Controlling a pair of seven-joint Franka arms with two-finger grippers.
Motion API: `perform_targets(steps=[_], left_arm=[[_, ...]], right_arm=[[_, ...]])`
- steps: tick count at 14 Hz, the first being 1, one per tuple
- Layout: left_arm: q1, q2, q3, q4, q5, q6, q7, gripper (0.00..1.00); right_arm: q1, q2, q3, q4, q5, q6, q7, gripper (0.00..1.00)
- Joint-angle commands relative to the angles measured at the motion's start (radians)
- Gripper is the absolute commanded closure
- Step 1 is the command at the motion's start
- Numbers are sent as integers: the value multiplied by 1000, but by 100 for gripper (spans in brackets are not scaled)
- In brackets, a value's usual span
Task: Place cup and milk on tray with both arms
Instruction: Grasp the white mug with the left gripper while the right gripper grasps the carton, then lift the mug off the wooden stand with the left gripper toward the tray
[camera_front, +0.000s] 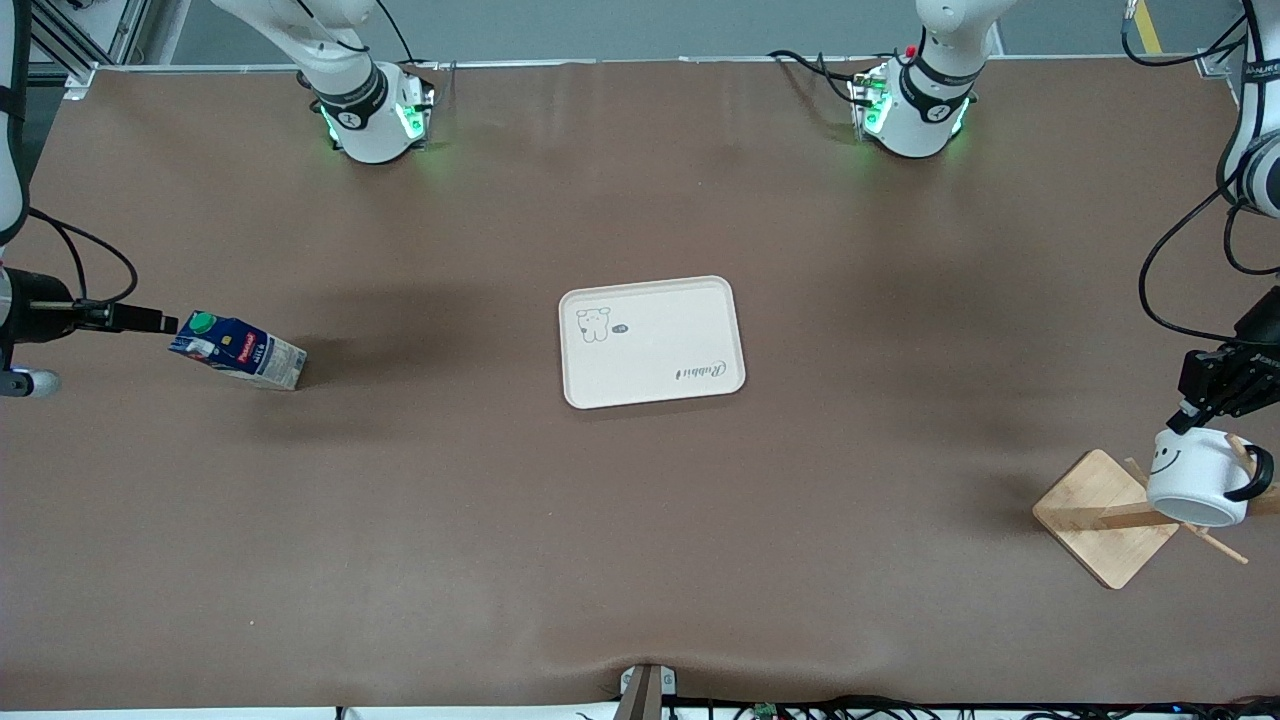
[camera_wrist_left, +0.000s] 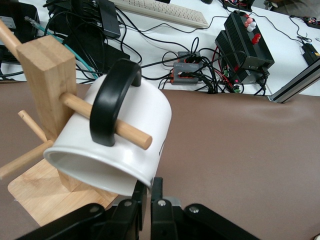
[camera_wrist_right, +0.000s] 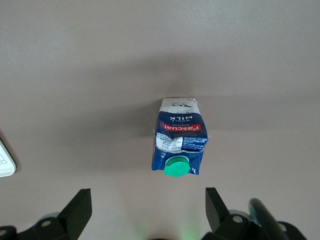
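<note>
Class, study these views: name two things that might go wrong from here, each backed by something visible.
1. The cup hangs by its handle on a peg of the wooden rack; a sideways pull by the left hand may tip the rack.
2. The milk stands upright between the right hand's open fingers; an off-centre approach may topple it.

1. It's a robotics lab: two white arms (camera_front: 350, 90) bolted to a brown-covered table (camera_front: 640, 520).
2. Beside it, a bench with tangled cables (camera_wrist_left: 200, 70), keyboard (camera_wrist_left: 160, 11) and black electronics box (camera_wrist_left: 247, 42).
</note>
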Motion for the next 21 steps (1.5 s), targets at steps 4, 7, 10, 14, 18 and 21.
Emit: perform_targets(steps=[4, 7, 10, 14, 18, 21], left_arm=[[-10, -112, -114, -30, 98, -9, -220, 100], [-9, -233, -207, -122, 224, -14, -543, 100], [-9, -268, -237, -122, 351, -125, -746, 100], [-10, -239, -405, -89, 422, -132, -1135, 100], [-13, -141, -591, -13, 705, -134, -1593, 100], [-62, -31, -660, 27, 733, -134, -1831, 100]], right_arm=[[-8, -108, 8, -225, 12, 154, 1, 0], [-11, -108, 8, -264, 14, 186, 3, 0], [-24, -105, 8, -284, 14, 205, 1, 0], [-37, -107, 8, -327, 14, 236, 3, 0], [-53, -104, 8, -385, 26, 301, 1, 0], [-71, -102, 8, -443, 50, 380, 1, 0]])
